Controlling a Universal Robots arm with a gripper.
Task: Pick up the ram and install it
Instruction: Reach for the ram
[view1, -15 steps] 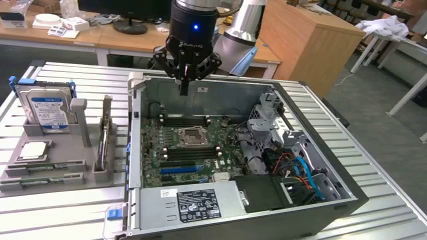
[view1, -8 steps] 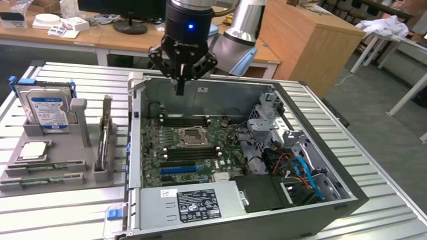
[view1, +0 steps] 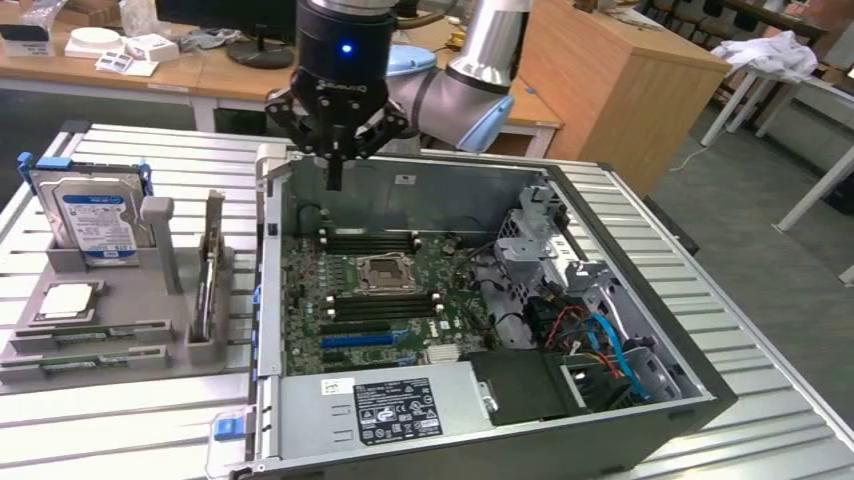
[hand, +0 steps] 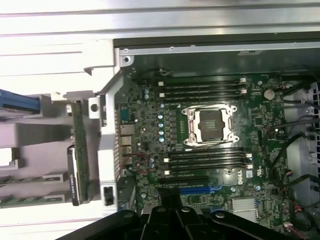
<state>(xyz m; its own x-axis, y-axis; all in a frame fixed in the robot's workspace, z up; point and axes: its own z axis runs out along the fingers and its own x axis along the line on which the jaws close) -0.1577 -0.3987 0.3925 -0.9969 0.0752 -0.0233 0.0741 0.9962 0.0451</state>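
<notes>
Hovering over the case (view1: 454, 195), at its far corner on the exterior view's left, with gripper (view1: 334, 178) clenched on nothing. Apart from the ram (view1: 211, 262), standing on its long edge in the rack (view1: 160, 245), along the rack's near edge in the exterior view, outside the case wall, on the table (view1: 134, 425).

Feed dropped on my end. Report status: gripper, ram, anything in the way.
Gripper fingers shut, holding nothing, above the open computer case. Ram on edge in the gray holder beside the case, untouched. Nothing seen blocking it.
</notes>
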